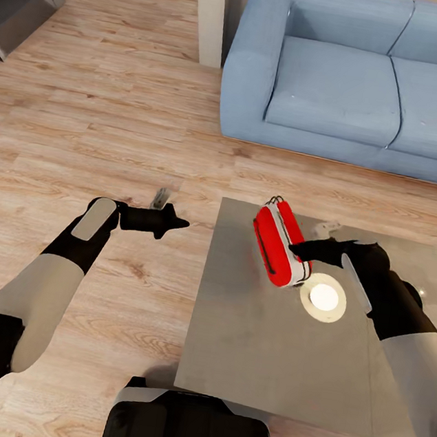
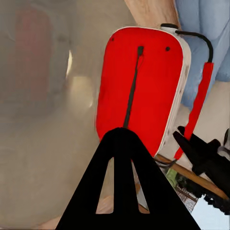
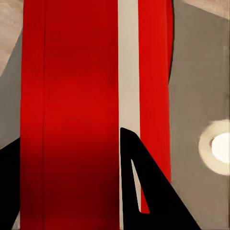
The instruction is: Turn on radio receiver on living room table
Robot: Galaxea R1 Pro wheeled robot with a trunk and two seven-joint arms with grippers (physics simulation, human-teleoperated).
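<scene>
Radio receiver point(image 1: 279, 242): red with white stripes and side trim, held up by the right end effector above the table, near its far left part, tilted; dark handle at its far end.
Table point(image 1: 256, 349): glossy grey top, low, in front of the robot; round white glare point(image 1: 323, 297) on it just beside the radio.
Right end effector point(image 1: 302, 250): at the radio's right side, fingertip touching its white trim; in the right wrist view the fingers are spread, one dark finger point(image 3: 146, 191) over the red and white face, another at the frame edge; gripping the radio.
Left end effector point(image 1: 173, 222): over the wooden floor point(image 1: 120, 128), left of the table, well apart from the radio, pointing toward it; cannot tell whether released or clenched.
Left wrist view: radio's red face with a dark slim line down it.
Sofa point(image 1: 349, 77): blue, beyond the table.
</scene>
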